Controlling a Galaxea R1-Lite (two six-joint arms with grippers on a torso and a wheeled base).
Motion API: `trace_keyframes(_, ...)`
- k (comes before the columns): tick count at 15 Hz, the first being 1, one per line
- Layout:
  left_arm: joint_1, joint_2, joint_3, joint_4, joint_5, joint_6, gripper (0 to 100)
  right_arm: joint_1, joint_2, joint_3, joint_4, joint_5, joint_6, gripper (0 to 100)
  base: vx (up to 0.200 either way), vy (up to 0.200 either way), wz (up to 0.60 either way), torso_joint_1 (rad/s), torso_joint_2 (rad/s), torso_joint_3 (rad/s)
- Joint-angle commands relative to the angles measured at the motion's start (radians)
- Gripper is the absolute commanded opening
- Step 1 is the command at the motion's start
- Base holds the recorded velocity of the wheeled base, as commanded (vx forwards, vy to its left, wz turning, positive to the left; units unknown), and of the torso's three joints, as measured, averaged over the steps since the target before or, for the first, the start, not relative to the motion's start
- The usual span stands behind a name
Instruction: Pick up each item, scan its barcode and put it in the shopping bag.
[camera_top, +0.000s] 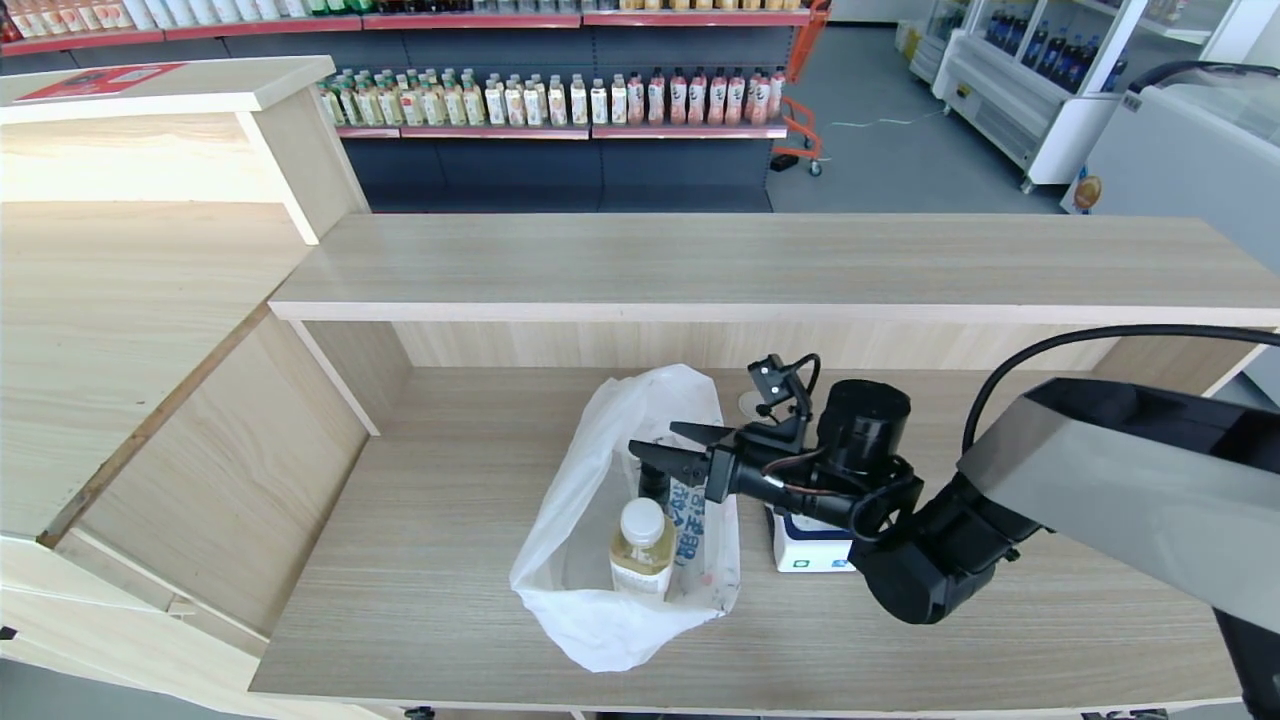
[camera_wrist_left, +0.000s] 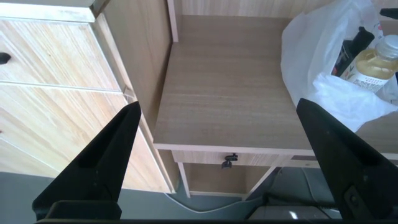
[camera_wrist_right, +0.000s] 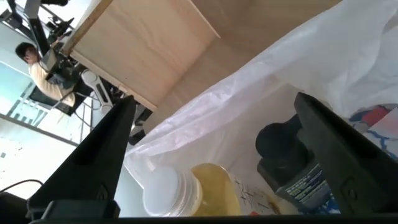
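Right gripper (camera_top: 655, 440) hung over shopping bag (camera_top: 575, 610), jaws wide open, empty. Bottle (camera_top: 641, 555) sat inside, so bagging step, probably. Left gripper (camera_wrist_left: 219, 107) jaws open too. Next: back out clean, find next item.

A pale wooden counter (camera_top: 420, 600) has a raised ledge (camera_top: 780, 265) along its far side. Beyond, shelves (camera_top: 560, 130) of bottled drinks stand on grey floor (camera_top: 900, 170), with coolers (camera_top: 1040, 90) far right.
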Motion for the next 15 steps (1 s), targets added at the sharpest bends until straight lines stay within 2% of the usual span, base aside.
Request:
trace_keyframes(1,0.000,0.000,0.000,0.000,0.001,0.000,100,-0.071,-0.031,-0.004,-0.014,-0.018,0.001,100,0.000,0.000,0.00,0.000,0.00,0.000)
trace_keyframes(3,0.000,0.000,0.000,0.000,0.001,0.000,100,-0.134,-0.117,-0.004,0.007,-0.021,0.035,100,0.000,0.000,0.00,0.000,0.00,0.000)
trace_keyframes(5,0.000,0.000,0.000,0.000,0.000,0.000,100,-0.149,-0.261,0.031,0.042,-0.053,0.090,100,0.000,0.000,0.00,0.000,0.00,0.000)
trace_keyframes(6,0.000,0.000,0.000,0.000,0.001,0.000,100,-0.154,-0.381,0.109,0.102,-0.099,0.072,100,0.000,0.000,0.00,0.000,0.00,0.000)
trace_keyframes(7,0.000,0.000,0.000,0.000,0.001,0.000,100,-0.175,-0.496,0.191,0.167,-0.110,-0.008,100,0.000,0.000,0.00,0.000,0.00,0.000)
trace_keyframes(8,0.000,0.000,0.000,0.000,0.001,0.000,100,-0.207,-0.598,0.318,0.199,-0.142,-0.147,100,0.000,0.000,0.00,0.000,0.00,0.000)
trace_keyframes(9,0.000,0.000,0.000,0.000,0.000,0.000,100,-0.233,-0.689,0.432,0.200,-0.172,-0.229,100,0.000,0.000,0.00,0.000,0.00,0.000)
trace_keyframes(10,0.000,0.000,0.000,0.000,0.001,0.000,100,-0.263,-0.778,0.534,0.197,-0.199,-0.235,100,0.000,0.000,0.00,0.000,0.00,0.000)
trace_keyframes(13,0.000,0.000,0.000,0.000,0.001,0.000,100,-0.362,-0.987,0.781,0.213,-0.423,-0.296,100,0.000,0.000,0.00,0.000,0.00,0.000)
trace_keyframes(14,0.000,0.000,0.000,0.000,0.001,0.000,100,-0.402,-1.098,0.915,0.220,-0.469,-0.331,100,0.000,0.000,0.00,0.000,0.00,0.000)
trace_keyframes(15,0.000,0.000,0.000,0.000,0.000,0.000,100,-0.413,-1.253,0.984,0.289,-0.484,-0.358,100,0.000,0.000,0.00,0.000,0.00,0.000)
